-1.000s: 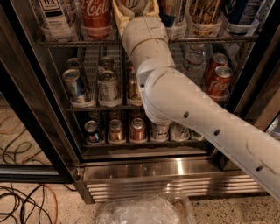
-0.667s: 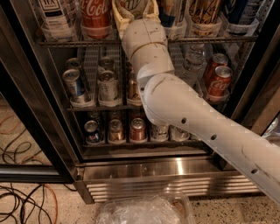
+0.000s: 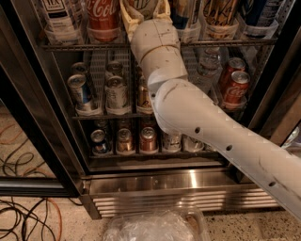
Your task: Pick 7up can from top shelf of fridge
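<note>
Camera view: gripper sits around the 7up can on the top shelf, right of the Coke, can't tell if it's clamped; looks like a slick, thin can, so grab mid-body gently.

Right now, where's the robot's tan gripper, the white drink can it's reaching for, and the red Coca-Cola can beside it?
Tan gripper (image 3: 145, 13): camera view, its middle, at the top shelf (image 3: 70, 47).
White drink can (image 3: 142, 4): camera view, its front.
Red Coca-Cola can (image 3: 102, 16): camera view, its label.

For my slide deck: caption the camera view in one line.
Robot arm reaches into the fridge, gripper at a white can on the top shelf.
</note>
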### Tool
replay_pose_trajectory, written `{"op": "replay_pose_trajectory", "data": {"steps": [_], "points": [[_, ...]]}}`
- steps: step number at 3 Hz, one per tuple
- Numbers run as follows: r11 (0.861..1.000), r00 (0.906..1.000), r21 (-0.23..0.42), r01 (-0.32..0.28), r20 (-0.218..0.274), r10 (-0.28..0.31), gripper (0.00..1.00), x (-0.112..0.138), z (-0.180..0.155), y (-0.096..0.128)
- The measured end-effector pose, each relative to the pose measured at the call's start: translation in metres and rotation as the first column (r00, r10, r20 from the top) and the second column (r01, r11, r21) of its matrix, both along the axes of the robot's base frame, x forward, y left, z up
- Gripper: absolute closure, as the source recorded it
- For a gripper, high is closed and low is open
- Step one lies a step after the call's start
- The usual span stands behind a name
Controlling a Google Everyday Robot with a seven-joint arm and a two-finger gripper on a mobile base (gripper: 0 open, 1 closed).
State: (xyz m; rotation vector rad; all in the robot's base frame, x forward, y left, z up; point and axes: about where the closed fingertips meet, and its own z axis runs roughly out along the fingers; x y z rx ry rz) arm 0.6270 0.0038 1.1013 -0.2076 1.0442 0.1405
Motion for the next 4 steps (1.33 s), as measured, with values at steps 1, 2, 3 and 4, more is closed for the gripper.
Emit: {"op": "replay_pose_trajectory", "data": {"steps": [1, 2, 3, 4], "points": [[1.0, 0.9984, 0.0, -0.001, 0.056, 0.001, 1.0, -0.001, 0.009, 0.001], [1.0, 0.9916, -0.004, 0.009, 0.129, -0.009, 1.0, -0.009, 0.015, 0.0], [1.0, 0.9823, -0.005, 0.023, 0.186, -0.022, 1.0, -0.018, 0.013, -0.001], [0.999, 0.974, -0.011, 0.033, 0.224, -0.029, 1.0, -0.026, 0.01, -0.003]]}}
